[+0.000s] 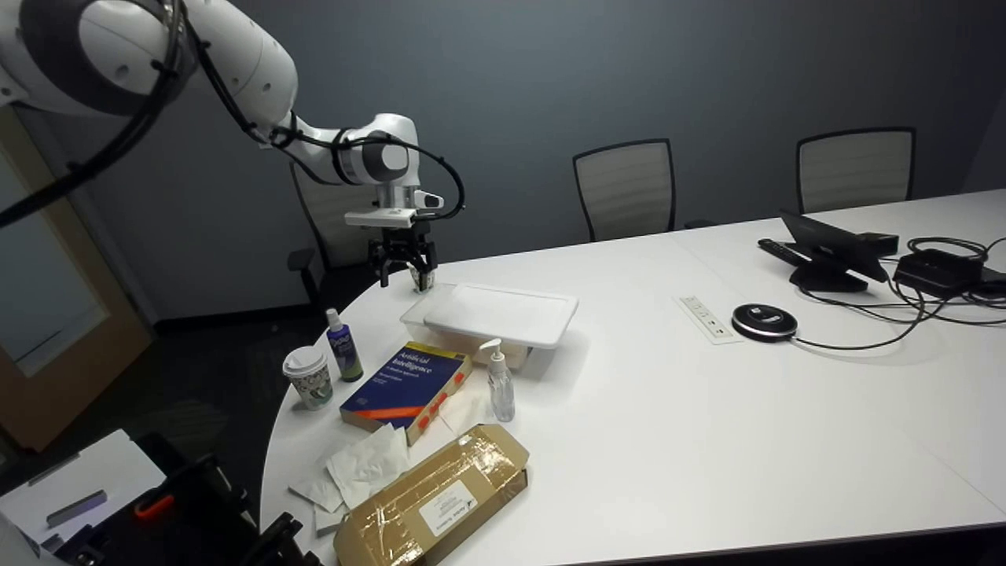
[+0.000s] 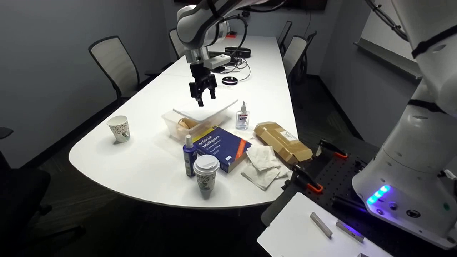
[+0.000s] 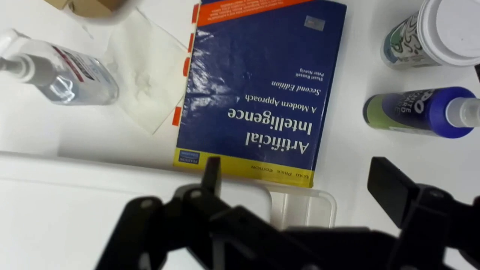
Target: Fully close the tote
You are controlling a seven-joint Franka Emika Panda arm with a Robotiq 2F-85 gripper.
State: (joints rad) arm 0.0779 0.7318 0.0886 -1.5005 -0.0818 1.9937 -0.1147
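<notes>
Lettering on the book (image 3: 258, 101) reads "Artificial Intelligence"; only the wrist view resolves "Low Price Edition". Just beside the book's yellow end sits the tote (image 2: 206, 126), lid (image 1: 503, 314) askew; my gripper (image 2: 207, 100) gapes.

The tote (image 2: 210, 125) stands partly uncovered, lid (image 2: 205, 112) askew.

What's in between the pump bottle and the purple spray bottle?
In the wrist view, a white napkin and then the blue book lie between the pump bottle and the purple spray bottle.
</notes>
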